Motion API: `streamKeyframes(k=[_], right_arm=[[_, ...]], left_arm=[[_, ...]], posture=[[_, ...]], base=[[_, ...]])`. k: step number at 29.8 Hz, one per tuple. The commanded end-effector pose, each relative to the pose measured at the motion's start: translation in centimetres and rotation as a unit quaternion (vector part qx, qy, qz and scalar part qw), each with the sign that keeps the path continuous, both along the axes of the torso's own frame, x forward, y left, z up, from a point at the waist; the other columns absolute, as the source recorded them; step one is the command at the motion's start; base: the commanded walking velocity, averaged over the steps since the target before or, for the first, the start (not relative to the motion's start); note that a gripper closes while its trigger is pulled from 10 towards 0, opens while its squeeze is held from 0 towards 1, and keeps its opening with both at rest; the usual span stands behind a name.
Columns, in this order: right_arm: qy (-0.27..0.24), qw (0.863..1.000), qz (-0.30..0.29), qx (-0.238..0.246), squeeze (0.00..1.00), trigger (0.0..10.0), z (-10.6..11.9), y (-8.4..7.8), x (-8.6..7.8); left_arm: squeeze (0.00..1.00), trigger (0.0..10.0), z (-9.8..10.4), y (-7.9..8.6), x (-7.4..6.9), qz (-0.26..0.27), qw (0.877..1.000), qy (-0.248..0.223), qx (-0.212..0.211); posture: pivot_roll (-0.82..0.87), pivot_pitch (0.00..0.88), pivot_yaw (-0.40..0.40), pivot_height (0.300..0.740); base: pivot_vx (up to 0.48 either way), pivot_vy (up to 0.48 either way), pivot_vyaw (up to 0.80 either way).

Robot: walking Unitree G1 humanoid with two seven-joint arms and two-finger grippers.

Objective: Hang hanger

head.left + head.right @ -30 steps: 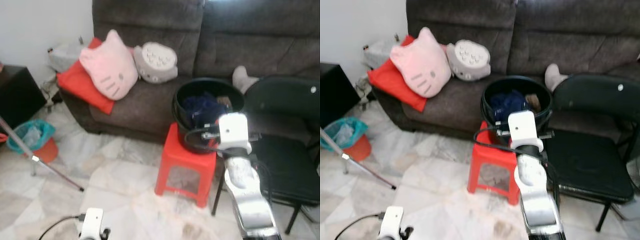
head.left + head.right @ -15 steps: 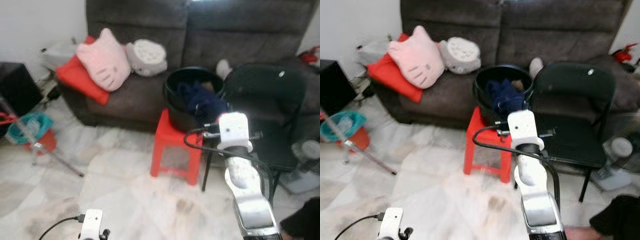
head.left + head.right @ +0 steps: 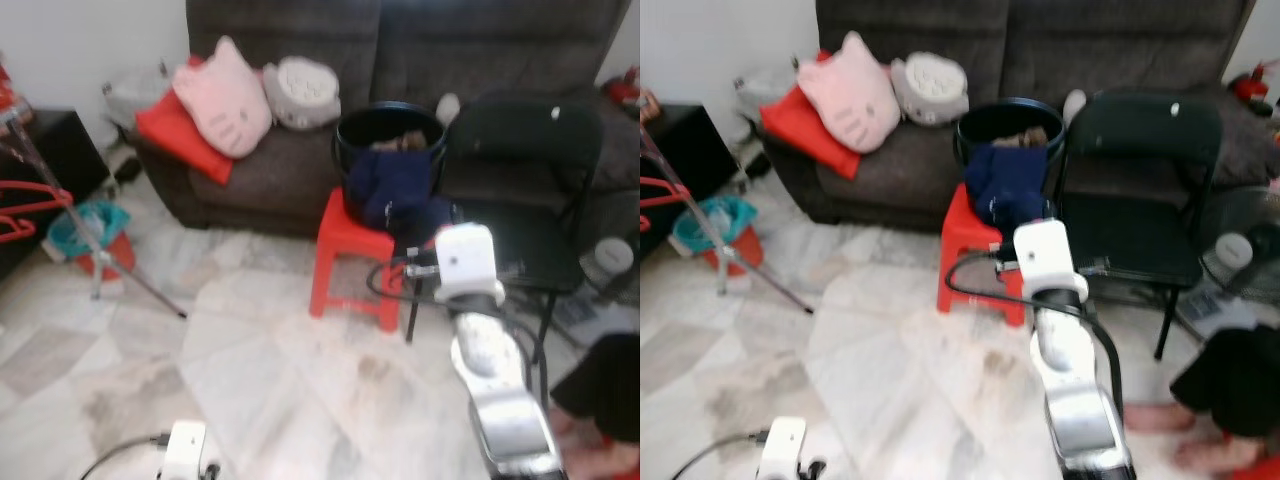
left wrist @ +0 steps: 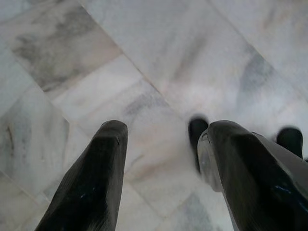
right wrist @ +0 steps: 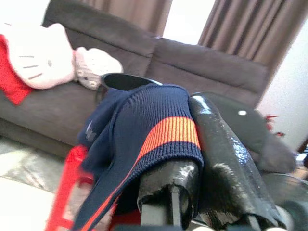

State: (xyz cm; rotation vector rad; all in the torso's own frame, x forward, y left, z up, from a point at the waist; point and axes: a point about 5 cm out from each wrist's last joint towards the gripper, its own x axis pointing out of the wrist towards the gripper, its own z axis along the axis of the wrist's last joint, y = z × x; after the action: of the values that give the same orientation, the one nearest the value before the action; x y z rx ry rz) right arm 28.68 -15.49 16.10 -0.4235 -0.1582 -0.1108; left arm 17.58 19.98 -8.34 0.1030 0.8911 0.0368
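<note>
A: Head views first. What has the right gripper point(image 5: 192, 159) got?

B: A navy garment point(image 3: 392, 195) with an orange band. It trails from the gripper back up to the black bucket point(image 3: 388, 128) on the red stool point(image 3: 345, 262) just beyond it. The right arm point(image 3: 478, 340) reaches toward the stool, and the black folding chair point(image 3: 1132, 190) stands close on the gripper's right.

A: And the hanger?

B: A red hanger point(image 3: 22, 210) hangs far off to the gripper's left, by a thin metal stand point(image 3: 95, 235) and a teal bin point(image 3: 82, 228). That's well apart from the garment. The sofa point(image 3: 300, 170) with a pink cat cushion point(image 3: 222, 98) lies past the bucket. A person's feet point(image 3: 1180, 435) show near the arm's right side.

A: Left wrist view?

B: The left gripper point(image 4: 161, 159) hangs over marble floor point(image 4: 159, 57), its fingers spread with nothing between them.

A: Right wrist view?

B: The knit cloth is pinched between the two closed black fingers point(image 5: 224, 159) and drapes over one of them. The hem sits well down the fingers, so the hold looks deep.

A: So how should this step go?

B: I'd judge it's lifting the garment clear of the bucket. Raise it slowly and keep the pinch firm so the knit doesn't slip, and let the trailing part leave the rim before turning left toward the hanger, minding the chair and the feet
</note>
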Motion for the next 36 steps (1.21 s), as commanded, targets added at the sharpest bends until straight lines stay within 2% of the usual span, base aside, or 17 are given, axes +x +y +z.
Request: streamKeyframes(k=[1, 6, 13, 15, 17, 19, 22, 24, 26, 30, 36], right_arm=[[-0.011, 1.000, 0.011, 0.003, 0.00, 10.0, 0.6, 0.2, 0.1], [-0.009, 1.000, 0.006, 0.006, 0.00, 10.0, 0.6, -0.1, 0.2], [0.009, 1.000, 0.002, 0.029, 0.00, 10.0, 0.1, -0.7, 0.5], [0.024, 0.998, -0.009, 0.059, 0.00, 10.0, -0.5, -1.4, 0.7], [0.052, 0.996, -0.024, 0.069, 0.00, 10.0, -1.5, -2.1, 0.9], [0.106, 0.987, -0.054, 0.108, 0.00, 10.0, -3.7, -3.7, 1.0], [0.139, 0.975, -0.075, 0.157, 0.00, 10.0, -5.9, -4.9, 0.8], [0.146, 0.972, -0.081, 0.166, 0.00, 10.0, -6.5, -5.2, 0.6], [0.164, 0.960, -0.102, 0.201, 0.00, 10.0, -8.0, -5.9, 0.2], [0.175, 0.958, -0.094, 0.206, 0.00, 10.0, -8.7, -5.6, -0.1], [0.152, 0.964, -0.058, 0.211, 0.00, 10.0, -8.5, -4.6, 0.0]], left_arm=[[0.00, 10.0, 0.2, 0.4, 0.3, 0.000, 1.000, -0.006, 0.007], [0.00, 10.0, 0.2, 0.5, 0.3, 0.001, 1.000, -0.006, 0.007], [0.00, 10.0, 0.3, 0.5, 0.4, 0.003, 1.000, -0.008, 0.009], [0.00, 10.0, 0.3, 0.6, 0.5, 0.002, 1.000, -0.008, 0.010], [0.00, 10.0, 0.3, 0.6, 0.5, 0.001, 1.000, -0.008, 0.011], [0.00, 10.0, 0.3, 0.6, 0.5, 0.000, 1.000, -0.008, 0.012], [0.00, 10.0, 0.4, 0.6, 0.5, -0.002, 1.000, -0.008, 0.014], [0.00, 10.0, 0.4, 0.6, 0.5, -0.004, 1.000, -0.009, 0.015], [0.00, 10.0, 0.5, 0.6, 0.7, -0.011, 1.000, -0.016, 0.015], [0.00, 10.0, 0.6, 0.6, 0.8, -0.010, 0.999, -0.029, 0.012], [0.00, 10.0, 1.0, 0.5, 1.1, 0.011, 0.998, -0.064, -0.014]], posture=[[-0.07, 0.000, 0.020, 0.740], [-0.07, 0.000, 0.022, 0.740], [-0.06, 0.000, 0.024, 0.740], [-0.06, 0.000, 0.026, 0.740], [-0.06, 0.000, 0.028, 0.740], [-0.05, 0.000, 0.029, 0.740], [-0.05, 0.000, 0.030, 0.740], [-0.04, 0.000, 0.028, 0.740], [-0.03, 0.001, 0.030, 0.740], [-0.03, 0.002, 0.033, 0.740], [-0.01, 0.000, 0.040, 0.740]], base=[[-0.300, 0.000, 0.00], [-0.298, 0.000, 0.00], [0.000, 0.000, 0.00], [0.000, 0.000, 0.00], [0.000, 0.000, 0.00], [0.000, 0.000, 0.00], [0.000, 0.000, 0.00], [0.000, 0.000, 0.00], [0.000, 0.000, 0.00], [0.000, 0.000, 0.00], [0.000, 0.000, 0.00]])
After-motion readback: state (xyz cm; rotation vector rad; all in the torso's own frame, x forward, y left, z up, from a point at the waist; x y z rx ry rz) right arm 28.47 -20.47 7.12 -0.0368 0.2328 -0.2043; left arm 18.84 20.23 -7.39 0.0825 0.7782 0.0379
